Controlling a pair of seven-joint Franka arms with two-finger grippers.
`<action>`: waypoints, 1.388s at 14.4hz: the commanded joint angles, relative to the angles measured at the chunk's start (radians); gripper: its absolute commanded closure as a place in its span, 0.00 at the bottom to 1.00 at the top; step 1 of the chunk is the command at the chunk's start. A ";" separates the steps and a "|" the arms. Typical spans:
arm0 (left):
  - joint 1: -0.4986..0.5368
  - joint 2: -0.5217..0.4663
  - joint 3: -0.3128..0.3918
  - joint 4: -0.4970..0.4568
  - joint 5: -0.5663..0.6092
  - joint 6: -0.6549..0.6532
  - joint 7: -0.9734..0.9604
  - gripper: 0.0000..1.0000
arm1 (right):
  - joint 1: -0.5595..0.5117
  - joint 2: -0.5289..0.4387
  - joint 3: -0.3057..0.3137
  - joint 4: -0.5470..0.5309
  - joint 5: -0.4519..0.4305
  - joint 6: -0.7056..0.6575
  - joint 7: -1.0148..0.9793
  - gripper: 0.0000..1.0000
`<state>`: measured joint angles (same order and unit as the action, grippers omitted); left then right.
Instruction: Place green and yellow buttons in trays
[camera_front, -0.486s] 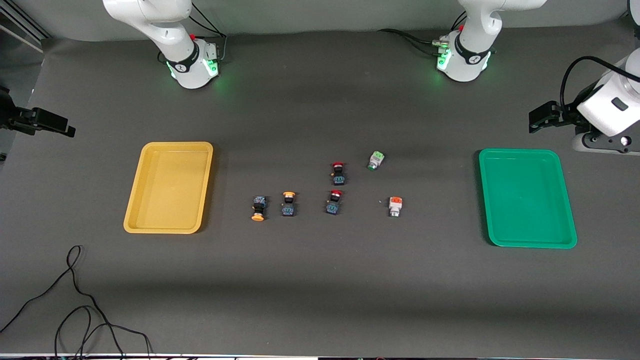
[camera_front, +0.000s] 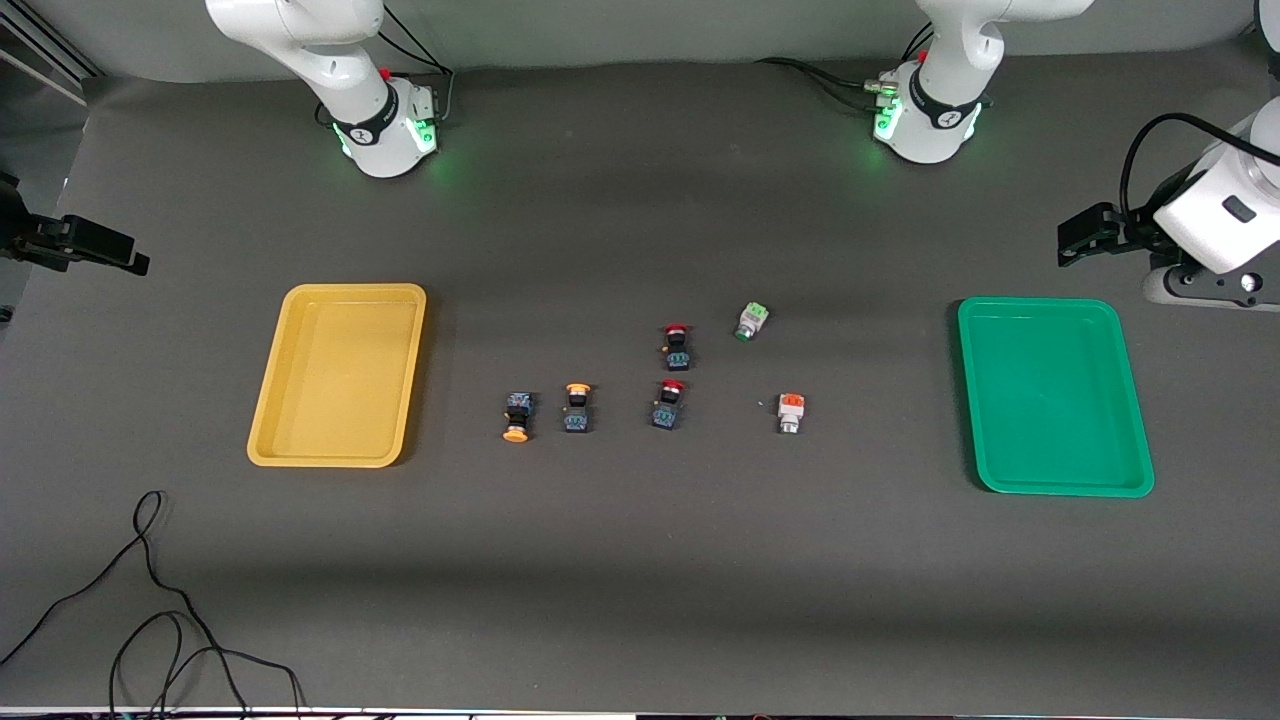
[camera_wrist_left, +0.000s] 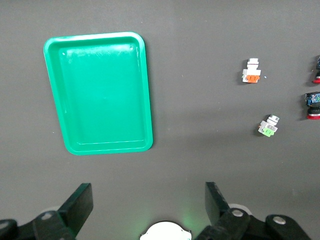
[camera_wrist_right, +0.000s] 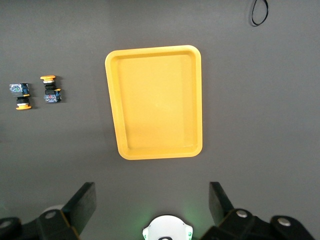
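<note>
Two yellow-capped buttons (camera_front: 516, 417) (camera_front: 577, 408) lie side by side mid-table, toward the yellow tray (camera_front: 340, 380). A white button with a green block (camera_front: 751, 321) and a white one with an orange block (camera_front: 791, 412) lie toward the green tray (camera_front: 1050, 400). Both trays hold nothing. My left gripper (camera_wrist_left: 147, 192) hangs open high over bare mat near its base, with the green tray (camera_wrist_left: 100, 95) in its view. My right gripper (camera_wrist_right: 152, 191) is open too, high above the mat beside the yellow tray (camera_wrist_right: 155, 100). Both hands show in the front view.
Two red-capped black-blue buttons (camera_front: 676, 346) (camera_front: 668, 404) lie between the yellow-capped pair and the white pair. A loose black cable (camera_front: 150, 600) curls on the mat near the front camera. My two grippers hang over the table's ends.
</note>
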<state>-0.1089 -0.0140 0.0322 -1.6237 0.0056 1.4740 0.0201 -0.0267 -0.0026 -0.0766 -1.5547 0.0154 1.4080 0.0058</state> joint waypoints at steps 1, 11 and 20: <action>-0.012 0.005 0.011 0.018 0.007 0.000 0.012 0.00 | 0.008 0.018 0.000 0.030 -0.018 -0.009 -0.003 0.00; -0.012 0.008 0.012 0.019 0.008 0.009 0.012 0.00 | 0.008 0.022 0.000 0.025 -0.008 -0.026 -0.010 0.00; -0.023 -0.012 0.006 -0.051 -0.001 0.034 0.011 0.00 | 0.030 0.022 0.014 0.031 0.078 -0.024 0.089 0.01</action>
<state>-0.1129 -0.0094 0.0326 -1.6339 0.0061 1.4855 0.0206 -0.0181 0.0073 -0.0701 -1.5534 0.0695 1.3969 0.0207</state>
